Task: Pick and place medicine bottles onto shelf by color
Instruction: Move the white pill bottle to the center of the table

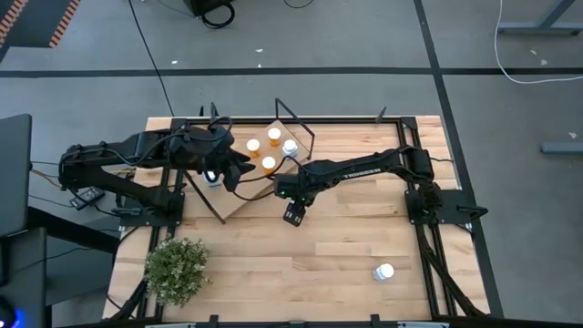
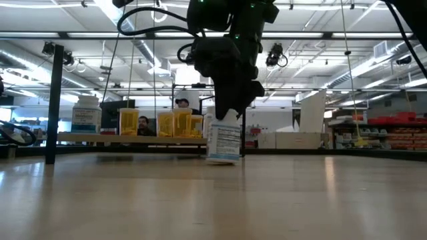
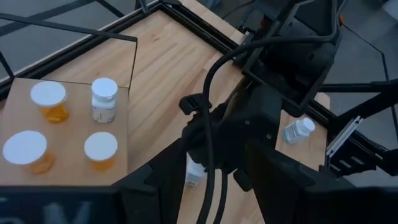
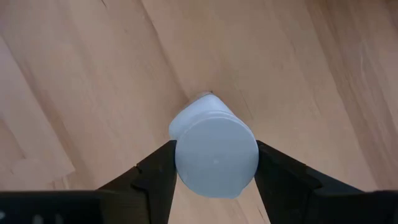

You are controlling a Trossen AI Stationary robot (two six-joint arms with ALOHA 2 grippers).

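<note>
The right tool [image 4: 214, 163] is closed on a white medicine bottle [image 4: 214, 152], its two dark fingers pressed against opposite sides of the round white cap. Gripping at the cap leaves the labelled body hanging free below, and the low view shows that bottle [image 2: 224, 140] tilted a little, its base at or just above the desk [image 2: 213, 200]; I cannot tell whether it touches. A hold from above like this suits a small, smooth cylinder, which could then be set down upright.

The landmark here is the shelf [image 1: 239, 202], a flat pale-wood board on thin black wire legs. The right tool [image 1: 293, 215] hangs just beside the shelf's edge, on the side toward the open desk. On the shelf stand three orange bottles [image 3: 48, 101] with broad white caps and one white-bodied bottle [image 3: 104, 99] grouped close beside them, apart but near. The orange bodies look translucent, the white one opaque with a printed label.

The left tool [image 1: 210, 176] hovers over the shelf's other end with nothing between its parted fingers; a white-capped bottle stands on the board below.

One more white bottle [image 1: 383, 271] stands upright well apart from the shelf, far out on the slatted wooden desk. A small leafy plant [image 1: 176, 268] sits near the desk's corner, away from the shelf.
</note>
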